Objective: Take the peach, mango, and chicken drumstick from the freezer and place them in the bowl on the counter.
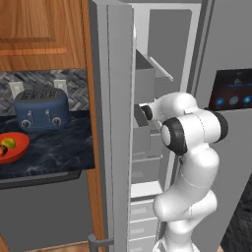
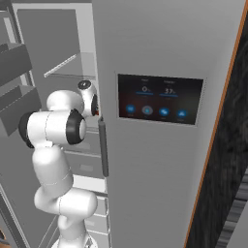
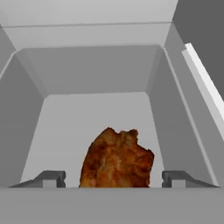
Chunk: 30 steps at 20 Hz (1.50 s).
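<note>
My gripper (image 3: 113,178) is open, fingertips (image 3: 51,179) short of the chicken drumstick (image 3: 116,160) in a grey freezer (image 3: 92,74) drawer; my arm (image 1: 189,162) reaches in elbow-bent. The door screen (image 2: 160,99) text is unreadable.

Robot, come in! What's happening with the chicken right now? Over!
Jaws apart, short of the chicken drumstick, not yet gripping. Drumstick lying inside the freezer. Two fruits already in the bowl. Nothing in the way.

Kitchen, freezer (image 1: 147,98), toaster (image 1: 41,109), counter (image 1: 59,147)

arm (image 1: 194,162): glossy white rounded segments | joints: dark caps | tool (image 3: 114,179) tips: small, dark grey
</note>
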Motion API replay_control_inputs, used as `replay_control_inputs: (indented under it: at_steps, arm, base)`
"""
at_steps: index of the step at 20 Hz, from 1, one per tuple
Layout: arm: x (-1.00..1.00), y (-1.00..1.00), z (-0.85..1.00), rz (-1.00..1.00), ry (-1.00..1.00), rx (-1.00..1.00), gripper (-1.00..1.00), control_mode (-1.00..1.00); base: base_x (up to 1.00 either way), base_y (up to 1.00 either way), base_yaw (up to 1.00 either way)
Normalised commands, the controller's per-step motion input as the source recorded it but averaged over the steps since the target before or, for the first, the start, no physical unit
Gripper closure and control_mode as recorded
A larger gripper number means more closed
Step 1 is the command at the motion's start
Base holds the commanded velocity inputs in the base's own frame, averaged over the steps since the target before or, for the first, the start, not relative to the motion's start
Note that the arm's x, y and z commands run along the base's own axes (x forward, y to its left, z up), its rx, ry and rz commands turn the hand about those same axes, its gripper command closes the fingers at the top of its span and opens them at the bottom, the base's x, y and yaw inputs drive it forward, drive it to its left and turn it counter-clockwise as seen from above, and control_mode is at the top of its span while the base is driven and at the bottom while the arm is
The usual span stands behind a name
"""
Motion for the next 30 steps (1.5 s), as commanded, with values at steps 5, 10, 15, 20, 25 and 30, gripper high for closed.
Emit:
replay_control_inputs:
  at_steps: [5, 10, 15, 20, 25, 30]
  arm:
    - [0.02, 0.00, -0.46, 0.00, 0.00, 0.00, 1.00, -1.00]
    - [-0.39, 0.00, -0.45, 0.00, 0.00, 0.00, 1.00, -1.00]
    - [-0.87, 0.07, -0.14, 0.01, -0.05, 0.00, 1.00, -1.00]
    - [-0.95, 0.02, -0.02, 0.04, -0.16, 0.00, 1.00, -1.00]
    - [-0.69, 0.02, 0.09, 0.06, -0.02, 0.00, 1.00, -1.00]
    - [-0.57, 0.03, 0.34, 0.02, 0.00, 0.02, 1.00, -1.00]
  base:
    - [0.00, 0.00, 0.00]
    - [0.00, 0.00, 0.00]
    - [0.00, 0.00, 0.00]
    - [0.00, 0.00, 0.00]
    - [0.00, 0.00, 0.00]
    - [0.00, 0.00, 0.00]
